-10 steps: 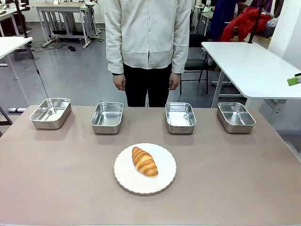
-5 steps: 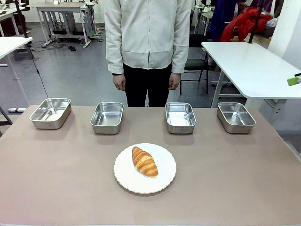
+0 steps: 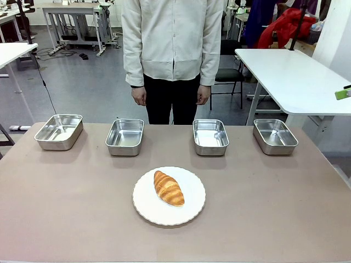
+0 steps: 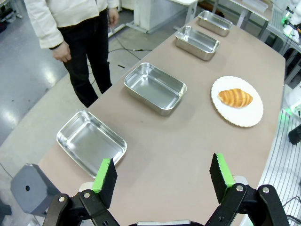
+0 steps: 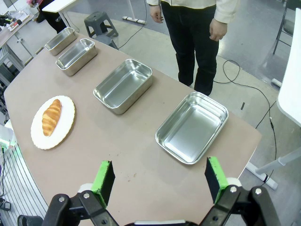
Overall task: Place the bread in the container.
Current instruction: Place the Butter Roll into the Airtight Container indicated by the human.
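Well, both grippers hang back at their own ends of the table with nothing in them. The left gripper (image 4: pixel 162 173) has its green pads spread wide, and the right gripper (image 5: pixel 159 179) is spread just the same. From each of them the white plate (image 3: pixel 192 204) lies well away, towards the middle of the table. The bread (image 3: pixel 169 188) sits on that plate, about at its centre. Its long axis runs on a slant, the far tip towards the robot's left and the near tip towards its right. With the plate so nearly central, I'd say neither arm is clearly the nearer. Beyond the plate, on the person's side, four steel pans (image 3: pixel 124 149) stand in a row, two to either side of it. Which of them is meant to take the bread I cannot tell. The person's hands (image 3: pixel 140 96) hang down, well back from the plate.
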